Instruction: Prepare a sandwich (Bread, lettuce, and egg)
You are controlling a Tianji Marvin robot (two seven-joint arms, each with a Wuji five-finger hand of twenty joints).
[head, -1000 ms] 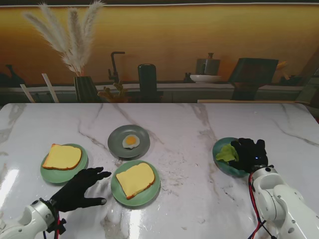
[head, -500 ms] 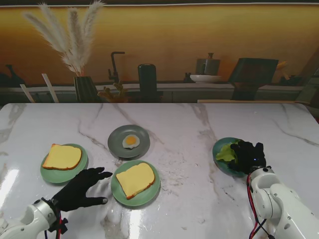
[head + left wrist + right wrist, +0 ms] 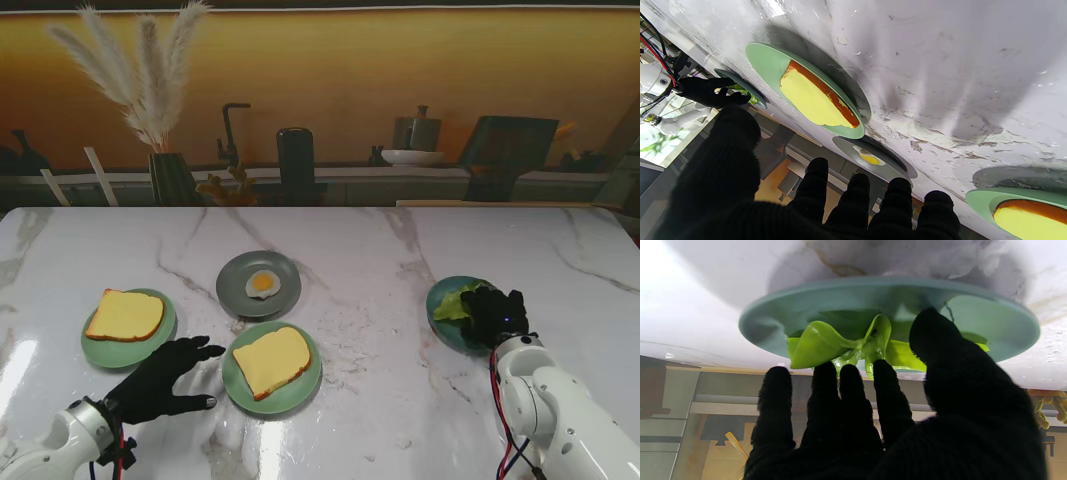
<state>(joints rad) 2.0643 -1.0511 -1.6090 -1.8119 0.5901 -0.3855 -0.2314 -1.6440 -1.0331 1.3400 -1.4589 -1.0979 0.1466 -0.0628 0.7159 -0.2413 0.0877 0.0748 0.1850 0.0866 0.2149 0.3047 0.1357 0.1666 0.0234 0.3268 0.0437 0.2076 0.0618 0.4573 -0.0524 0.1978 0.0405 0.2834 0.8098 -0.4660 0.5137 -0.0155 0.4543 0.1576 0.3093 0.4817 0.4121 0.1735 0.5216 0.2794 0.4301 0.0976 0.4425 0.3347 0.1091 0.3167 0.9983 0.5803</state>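
Right hand (image 3: 493, 315) in its black knit glove lying over the teal round plate (image 3: 440, 318), fingertips (image 3: 853, 373) touching the crumpled bright green lettuce leaf (image 3: 456, 303) and thumb pressing toward it from the other side; whether actually gripping the leaf or only touching it, cannot tell; leaf lifting off the plate floor at the rim on the hand's left side. Left hand (image 3: 160, 378), also black-gloved, lying loose with fingers spread, grasping nothing, palm toward the white marble table (image 3: 370, 250); sitting just to its right, a pale green plate (image 3: 300, 385) carrying a square slice of yellow bread (image 3: 271, 360); just beyond it to the left, a second pale green plate (image 3: 95, 350) bearing another yellow bread slice (image 3: 125, 314); farther ahead of its fingertips, a grey round plate (image 3: 235, 285) holding a fried egg (image 3: 263, 284).
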